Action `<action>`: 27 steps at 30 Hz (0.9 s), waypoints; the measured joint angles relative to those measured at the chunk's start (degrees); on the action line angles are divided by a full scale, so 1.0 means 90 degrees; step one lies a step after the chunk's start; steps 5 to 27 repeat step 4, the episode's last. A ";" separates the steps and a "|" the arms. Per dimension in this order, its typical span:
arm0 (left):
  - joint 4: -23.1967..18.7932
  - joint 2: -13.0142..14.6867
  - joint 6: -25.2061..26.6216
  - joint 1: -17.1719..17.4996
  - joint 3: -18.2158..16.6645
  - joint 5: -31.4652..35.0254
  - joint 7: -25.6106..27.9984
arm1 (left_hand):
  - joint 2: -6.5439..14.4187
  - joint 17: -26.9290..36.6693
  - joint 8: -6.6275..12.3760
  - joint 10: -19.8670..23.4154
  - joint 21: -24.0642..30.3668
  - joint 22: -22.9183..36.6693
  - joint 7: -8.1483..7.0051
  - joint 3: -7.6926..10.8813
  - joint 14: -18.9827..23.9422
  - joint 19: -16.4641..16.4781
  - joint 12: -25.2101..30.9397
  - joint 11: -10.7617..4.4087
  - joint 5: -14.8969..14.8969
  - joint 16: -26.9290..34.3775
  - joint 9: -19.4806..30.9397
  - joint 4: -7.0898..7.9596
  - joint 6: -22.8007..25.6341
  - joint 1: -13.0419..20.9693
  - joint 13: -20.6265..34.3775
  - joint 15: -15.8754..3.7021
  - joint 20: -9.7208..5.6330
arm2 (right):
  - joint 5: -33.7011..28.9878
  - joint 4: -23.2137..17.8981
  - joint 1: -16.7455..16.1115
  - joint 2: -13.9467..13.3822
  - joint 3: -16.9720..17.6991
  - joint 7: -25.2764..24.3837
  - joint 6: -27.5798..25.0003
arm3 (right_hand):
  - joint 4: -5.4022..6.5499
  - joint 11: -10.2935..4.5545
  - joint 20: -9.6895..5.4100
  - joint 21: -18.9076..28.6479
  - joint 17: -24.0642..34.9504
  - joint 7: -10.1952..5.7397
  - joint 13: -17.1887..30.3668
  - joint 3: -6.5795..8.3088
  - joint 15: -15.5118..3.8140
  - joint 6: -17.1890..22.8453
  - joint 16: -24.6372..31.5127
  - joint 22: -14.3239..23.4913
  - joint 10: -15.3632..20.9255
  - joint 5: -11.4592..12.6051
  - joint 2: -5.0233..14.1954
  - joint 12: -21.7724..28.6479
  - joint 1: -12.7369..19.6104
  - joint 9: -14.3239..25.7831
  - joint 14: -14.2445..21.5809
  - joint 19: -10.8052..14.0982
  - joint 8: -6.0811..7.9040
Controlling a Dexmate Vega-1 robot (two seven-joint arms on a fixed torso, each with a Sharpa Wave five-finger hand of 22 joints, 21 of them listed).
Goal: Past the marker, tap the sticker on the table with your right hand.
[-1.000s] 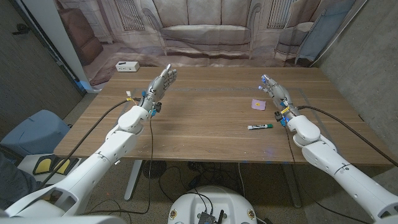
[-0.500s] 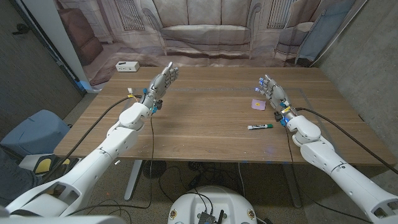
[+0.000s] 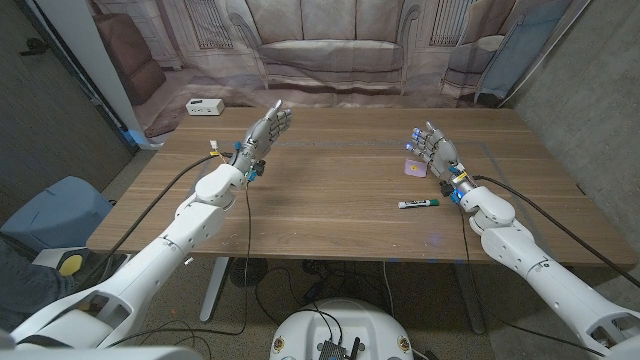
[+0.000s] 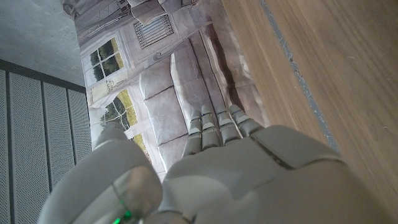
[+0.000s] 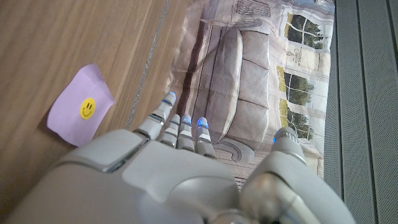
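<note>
Your right hand (image 3: pixel 432 149) hangs over the far right part of the table (image 3: pixel 320 215), fingers (image 5: pixel 166 121) held out straight and close together, holding nothing. It is beyond the marker (image 3: pixel 420 204), which lies nearer the robot, just inboard of your right forearm, so by my reading the "past the marker" part is met. The sticker (image 3: pixel 415 168) sits just beside the hand, on its inner side and slightly nearer the robot. In the right wrist view the purple square (image 5: pixel 81 114) lies off to one side of the fingertips, apart from them, not under them. The hand stands raised with the fingers pointing away from the robot, which looks like a carry pose and not a tapping one; I judge you need to shift toward the sticker and tip the fingers down before any contact.

Your left hand (image 3: pixel 262 134) is up over the far left of the table, well apart from everything, fingers extended and together, empty. That placement keeps it out of the right arm's way, which suits a one-handed task.

For markings: the sticker carries a yellow smiley face, plain in the right wrist view. The marker has a white body with a green end; any print on it is too small to read.
</note>
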 measured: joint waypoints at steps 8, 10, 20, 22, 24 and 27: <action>-0.0093 0.0023 0.0040 0.0047 -0.0016 0.0000 0.0078 | 0.0033 0.0000 0.0000 0.0000 0.0000 0.0000 0.0000 0.0000 0.0000 0.0000 0.0000 0.0000 0.0000 0.0000 0.0000 0.0000 0.0000 0.0033 0.0000 0.0000 0.0000 | 0.0038 0.0049 0.0047 0.0009 -0.0001 0.0066 -0.0002 | 0.0000 0.0000 0.0000 -0.0003 0.0000 0.0000 0.0000 0.0000 0.0000 0.0000 0.0000 0.0000 0.0000 0.0000 0.0000 0.0000 0.0000 0.0000 0.0000 0.0000 0.0000; -0.0093 0.0023 0.0040 0.0047 -0.0016 0.0000 0.0078 | 0.0033 0.0000 0.0000 0.0000 0.0000 0.0000 0.0000 0.0000 0.0000 0.0000 0.0000 0.0000 0.0000 0.0000 0.0000 0.0000 0.0000 0.0033 0.0000 0.0000 0.0000 | 0.0038 0.0049 0.0047 0.0009 -0.0001 0.0066 -0.0002 | 0.0000 0.0000 0.0000 -0.0003 0.0000 0.0000 0.0000 0.0000 0.0000 0.0000 0.0000 0.0000 0.0000 0.0000 0.0000 0.0000 0.0000 0.0000 0.0000 0.0000 0.0000; -0.0093 0.0023 0.0040 0.0047 -0.0016 0.0000 0.0078 | 0.0033 0.0000 0.0000 0.0000 0.0000 0.0000 0.0000 0.0000 0.0000 0.0000 0.0000 0.0000 0.0000 0.0000 0.0000 0.0000 0.0000 0.0033 0.0000 0.0000 0.0000 | 0.0038 0.0049 0.0047 0.0009 -0.0001 0.0066 -0.0002 | 0.0000 0.0000 0.0000 -0.0003 0.0000 0.0000 0.0000 0.0000 0.0000 0.0000 0.0000 0.0000 0.0000 0.0000 0.0000 0.0000 0.0000 0.0000 0.0000 0.0000 0.0000; -0.0093 0.0023 0.0040 0.0047 -0.0016 0.0000 0.0078 | 0.0033 0.0000 0.0000 0.0000 0.0000 0.0000 0.0000 0.0000 0.0000 0.0000 0.0000 0.0000 0.0000 0.0000 0.0000 0.0000 0.0000 0.0033 0.0000 0.0000 0.0000 | 0.0038 0.0049 0.0047 0.0009 -0.0001 0.0066 -0.0002 | 0.0000 0.0000 0.0000 -0.0003 0.0000 0.0000 0.0000 0.0000 0.0000 0.0000 0.0000 0.0000 0.0000 0.0000 0.0000 0.0000 0.0000 0.0000 0.0000 0.0000 0.0000; -0.0093 0.0023 0.0040 0.0047 -0.0016 0.0000 0.0078 | 0.0033 0.0000 0.0000 0.0000 0.0000 0.0000 0.0000 0.0000 0.0000 0.0000 0.0000 0.0000 0.0000 0.0000 0.0000 0.0000 0.0000 0.0033 0.0000 0.0000 0.0000 | 0.0038 0.0049 0.0047 0.0009 -0.0001 0.0066 -0.0002 | 0.0000 0.0000 0.0000 -0.0003 0.0000 0.0000 0.0000 0.0000 0.0000 0.0000 0.0000 0.0000 0.0000 0.0000 0.0000 0.0000 0.0000 0.0000 0.0000 0.0000 0.0000; -0.0093 0.0023 0.0040 0.0047 -0.0016 0.0000 0.0078 | 0.0033 0.0000 0.0000 0.0000 0.0000 0.0000 0.0000 0.0000 0.0000 0.0000 0.0000 0.0000 0.0000 0.0000 0.0000 0.0000 0.0000 0.0033 0.0000 0.0000 0.0000 | 0.0038 0.0049 0.0047 0.0009 -0.0001 0.0066 -0.0002 | 0.0000 0.0000 0.0000 -0.0003 0.0000 0.0000 0.0000 0.0000 0.0000 0.0000 0.0000 0.0000 0.0000 0.0000 0.0000 0.0000 0.0000 0.0000 0.0000 0.0000 0.0000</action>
